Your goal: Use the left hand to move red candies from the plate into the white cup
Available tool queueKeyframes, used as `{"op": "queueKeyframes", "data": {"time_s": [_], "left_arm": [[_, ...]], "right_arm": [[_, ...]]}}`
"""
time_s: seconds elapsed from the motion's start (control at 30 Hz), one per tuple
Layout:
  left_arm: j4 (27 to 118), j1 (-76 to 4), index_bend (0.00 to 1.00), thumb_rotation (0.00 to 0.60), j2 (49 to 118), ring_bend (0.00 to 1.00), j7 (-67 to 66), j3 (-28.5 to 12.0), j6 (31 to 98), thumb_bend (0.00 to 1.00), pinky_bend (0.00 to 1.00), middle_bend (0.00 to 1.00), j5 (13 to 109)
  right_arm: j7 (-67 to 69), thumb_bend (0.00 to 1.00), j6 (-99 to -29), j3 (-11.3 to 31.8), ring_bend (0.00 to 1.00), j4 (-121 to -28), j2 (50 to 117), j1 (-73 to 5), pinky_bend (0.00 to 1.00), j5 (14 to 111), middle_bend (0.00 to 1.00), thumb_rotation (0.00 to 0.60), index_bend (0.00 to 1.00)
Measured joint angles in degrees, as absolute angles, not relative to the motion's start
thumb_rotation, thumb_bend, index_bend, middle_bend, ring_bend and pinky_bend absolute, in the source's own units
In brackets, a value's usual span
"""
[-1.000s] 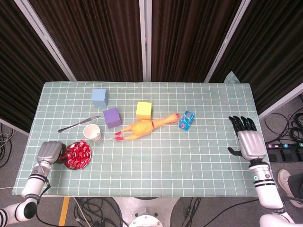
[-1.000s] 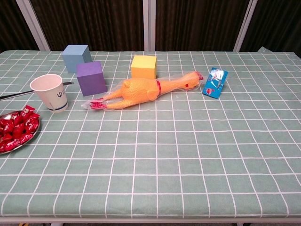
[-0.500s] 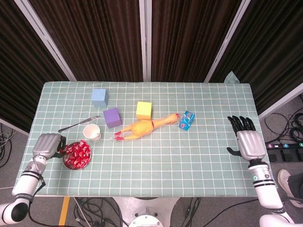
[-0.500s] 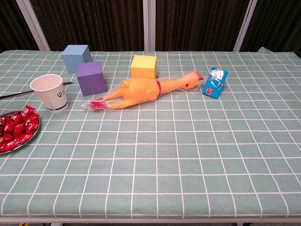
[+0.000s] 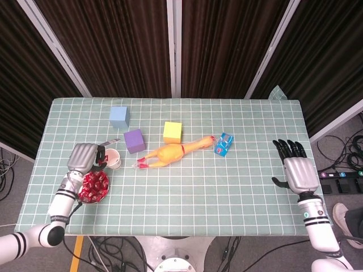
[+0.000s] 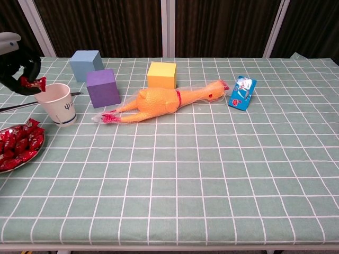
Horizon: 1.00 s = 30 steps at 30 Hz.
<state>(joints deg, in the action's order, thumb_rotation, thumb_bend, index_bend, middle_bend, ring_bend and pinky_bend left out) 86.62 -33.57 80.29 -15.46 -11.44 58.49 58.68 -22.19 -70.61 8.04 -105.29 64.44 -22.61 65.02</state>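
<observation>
My left hand (image 5: 85, 156) (image 6: 16, 63) hovers just left of the white cup (image 5: 111, 158) (image 6: 56, 103) and pinches a red candy (image 6: 33, 82) (image 5: 102, 164) near the cup's rim. Below it, the plate (image 5: 93, 199) (image 6: 32, 154) holds several red candies (image 5: 93, 186) (image 6: 16, 144). My right hand (image 5: 297, 169) hovers open, palm down, at the table's right edge, far from the cup; the chest view does not show it.
A knife (image 5: 85, 151) lies left of the cup. A purple cube (image 5: 135, 140), blue cube (image 5: 119, 117), yellow cube (image 5: 172, 132), rubber chicken (image 5: 170, 153) and blue packet (image 5: 224, 144) stand across the middle of the checked cloth.
My left hand has lifted from the plate's left side and moved up and right to the cup, now carrying a red candy. The right hand has barely shifted.
</observation>
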Motion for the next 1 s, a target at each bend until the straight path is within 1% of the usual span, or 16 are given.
{"op": "queueKeyframes", "data": {"time_s": [0.2,0.37,0.43,0.6,0.77,0.9,1.0], "left_arm": [[84.5,-35.0,0.71,0.6,82.0,0.89,-15.3,-12.2,57.5,0.28,0.98,0.76,57.7],[83.7,-35.5,0.62,0.6,82.3,0.89,-15.1,-12.1,56.7,0.27,0.98,0.71,57.0],[83.5,-35.5,0.61,0.6,82.2,0.89,-14.9,-12.2,56.8,0.27,0.98,0.7,57.0],[83.5,-35.5,0.6,0.6,81.8,0.89,-14.4,-12.4,57.5,0.26,0.98,0.67,57.4],[85.5,-34.8,0.6,0.6,80.4,0.89,-14.0,-12.4,58.8,0.25,0.98,0.67,57.9],[88.8,-31.8,0.59,0.6,78.0,0.89,-14.0,-10.9,62.1,0.23,0.97,0.67,58.5],[90.3,-28.4,0.55,0.6,76.0,0.89,-13.2,-8.4,63.5,0.15,0.97,0.65,58.8]], "right_arm": [[-22.0,0.1,-70.2,8.1,0.0,-104.7,64.6,-22.7,0.0,64.5,0.07,0.6,0.01],[-21.7,0.1,-70.0,8.1,0.0,-104.3,64.8,-22.7,0.0,64.4,0.07,0.6,0.01],[-21.7,0.1,-70.0,8.2,0.0,-104.2,64.7,-22.7,0.0,64.3,0.07,0.6,0.01],[-21.7,0.1,-69.8,8.3,0.0,-104.1,64.7,-22.9,0.0,64.2,0.07,0.6,0.01],[-21.8,0.1,-69.6,8.2,0.0,-104.1,64.9,-23.0,0.0,64.3,0.07,0.6,0.01],[-21.9,0.1,-69.2,8.2,0.0,-104.0,64.9,-23.3,0.0,64.2,0.07,0.6,0.01],[-22.1,0.1,-68.9,8.3,0.0,-104.1,64.8,-23.7,0.0,64.5,0.07,0.6,0.01]]}}
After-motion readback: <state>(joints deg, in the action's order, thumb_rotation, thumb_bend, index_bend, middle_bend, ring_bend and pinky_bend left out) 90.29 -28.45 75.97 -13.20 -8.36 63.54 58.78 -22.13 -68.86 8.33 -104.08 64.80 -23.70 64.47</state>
